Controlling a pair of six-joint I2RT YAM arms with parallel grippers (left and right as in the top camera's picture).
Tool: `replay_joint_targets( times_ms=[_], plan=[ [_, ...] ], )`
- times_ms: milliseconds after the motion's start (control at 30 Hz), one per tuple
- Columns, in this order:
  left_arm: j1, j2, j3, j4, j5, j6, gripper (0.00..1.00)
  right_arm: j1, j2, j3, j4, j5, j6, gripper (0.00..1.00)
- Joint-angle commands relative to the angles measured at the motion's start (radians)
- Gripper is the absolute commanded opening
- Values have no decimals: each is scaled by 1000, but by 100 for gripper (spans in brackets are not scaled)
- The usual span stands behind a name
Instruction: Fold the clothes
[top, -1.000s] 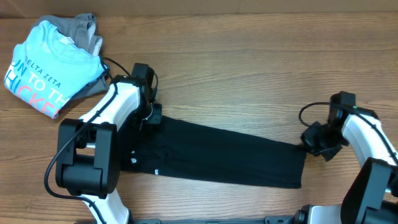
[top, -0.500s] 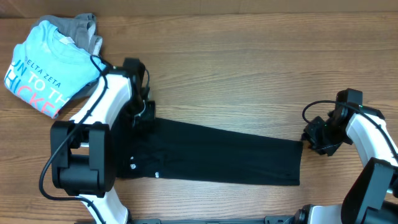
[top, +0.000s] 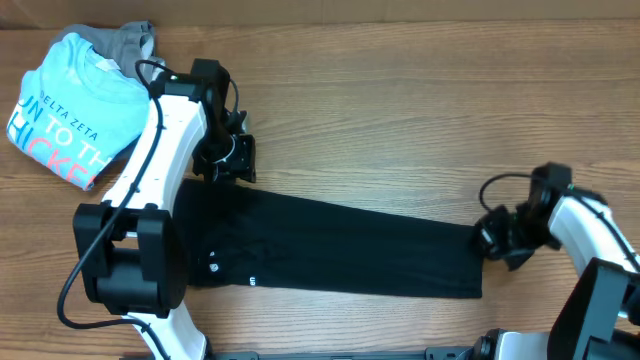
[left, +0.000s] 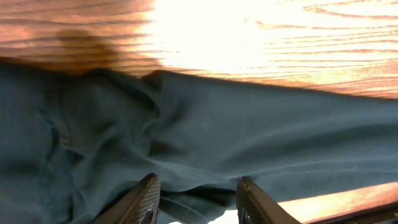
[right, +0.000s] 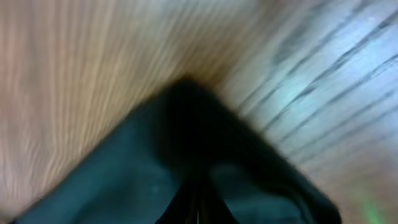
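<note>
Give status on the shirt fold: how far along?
Done: black T-shirt lies folded into a long strip on the table. In hand: right gripper shut on its right end; left gripper open over the other end. Remaining, probably: folding the strip crosswise.

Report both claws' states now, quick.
Left claw: open, over the black T-shirt, holding nothing.
Right claw: shut, apparently pinching the black T-shirt's edge.
</note>
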Motion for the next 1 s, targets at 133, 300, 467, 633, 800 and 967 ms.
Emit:
replay_joint_targets(
  times_ms=[133, 300, 467, 633, 800, 967],
  plan=[
    [-16, -23, -110, 65, 27, 19, 50, -24, -11, -140, 100, 153, 234, 4],
    [-32, -23, -240, 197, 39, 19, 53, -86, -11, -94, 95, 280, 225, 4],
    [-50, -23, -367, 373, 71, 18, 54, -121, -11, -53, 97, 298, 176, 4],
    [-78, -23, -445, 571, 116, 12, 39, -128, -11, 5, 104, 259, 126, 5],
    [-98, -23, -455, 753, 97, -12, 13, -128, -13, 118, 91, 116, -39, 11],
    [-68, -23, -454, 874, -34, -116, 14, -128, -20, 253, 18, -21, -142, 18]
  ],
)
